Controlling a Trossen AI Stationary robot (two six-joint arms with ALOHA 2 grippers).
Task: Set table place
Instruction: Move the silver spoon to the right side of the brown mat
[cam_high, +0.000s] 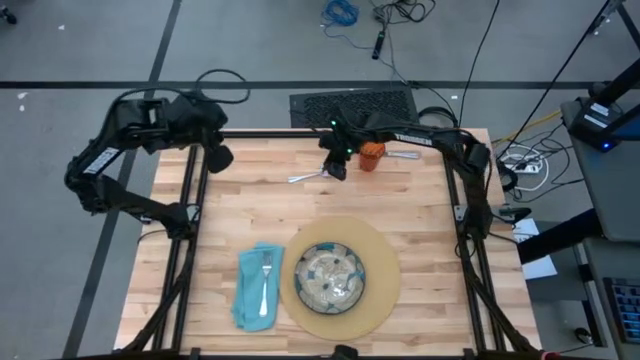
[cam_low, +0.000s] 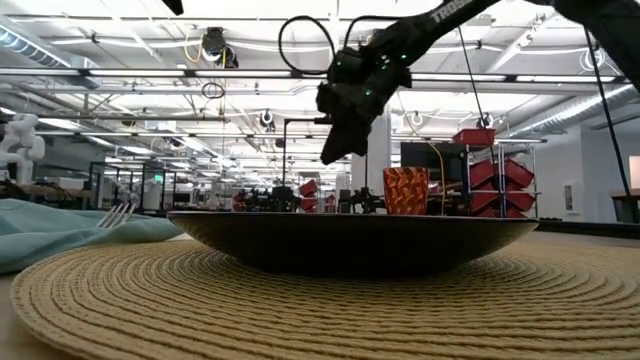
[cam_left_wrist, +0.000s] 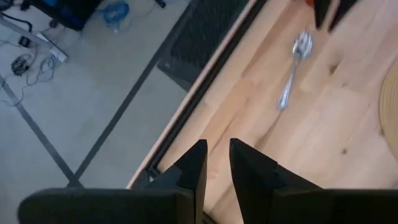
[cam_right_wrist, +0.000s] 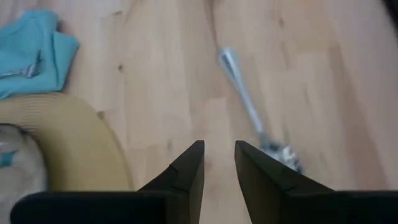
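Observation:
On the table (cam_high: 250, 200), the round tan placemat (cam_high: 378, 268) lies near the front edge with the green-patterned plate (cam_high: 330, 276) on it. To its left, the teal napkin (cam_high: 256, 288) carries the fork (cam_high: 265, 280). A silver spoon (cam_high: 308, 175) lies flat near the far edge. Beside it stands the orange cup (cam_high: 372, 155), with a silver piece (cam_high: 402, 155) to the cup's right. My right gripper (cam_right_wrist: 219, 146) hovers above the spoon's bowl end (cam_right_wrist: 280, 152), fingers a little apart and empty. My left gripper (cam_left_wrist: 217, 146) hangs over the table's far-left corner, narrowly open and empty.
A black metal frame runs along the table's edges (cam_high: 190, 190). A dark mat (cam_high: 352, 104) lies on the floor behind the far edge, with cables (cam_high: 340, 12) beyond it. Bare wood stretches between the spoon and the placemat.

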